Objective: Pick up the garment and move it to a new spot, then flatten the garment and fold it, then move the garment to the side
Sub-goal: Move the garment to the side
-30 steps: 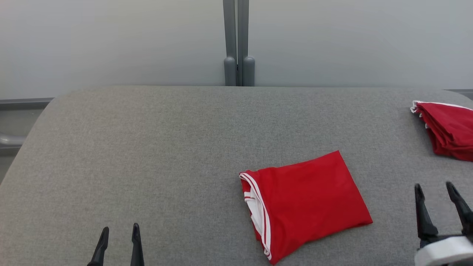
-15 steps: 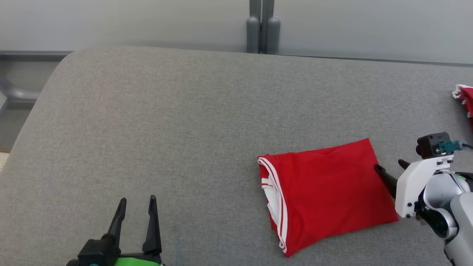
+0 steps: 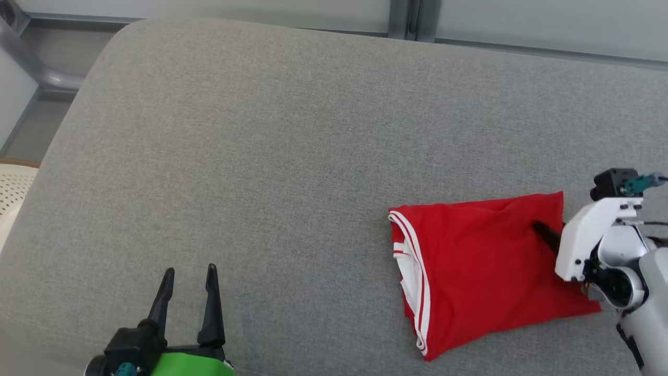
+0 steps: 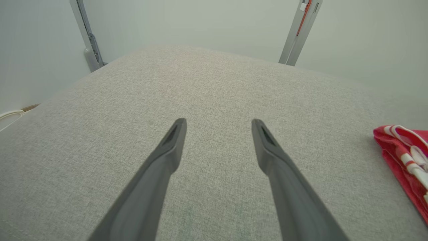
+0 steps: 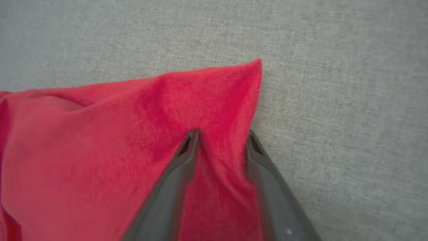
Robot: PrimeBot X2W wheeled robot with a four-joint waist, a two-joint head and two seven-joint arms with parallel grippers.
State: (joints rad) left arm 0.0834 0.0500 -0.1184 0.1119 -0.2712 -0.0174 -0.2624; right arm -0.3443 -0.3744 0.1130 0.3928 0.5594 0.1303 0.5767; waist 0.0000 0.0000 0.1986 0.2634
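A lab-like test bay: grey padded table [image 3: 261, 156], pale partition panels [image 4: 200, 20].

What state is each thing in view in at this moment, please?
garment, folded into a rough rectangle, lying flat, white-striped edge toward the robot's left.
right claw, fingers astride the garment's far right corner, cloth ridged between them; a firm grip cannot be told.
left claw, open, holding nothing, over bare surface.
table, grey fabric top, bearing the garment.

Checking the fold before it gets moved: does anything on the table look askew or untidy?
The folded red garment lies slanted on the table, its white-striped opening gaping slightly. One corner bunches into a ridge between the fingers of the right gripper.
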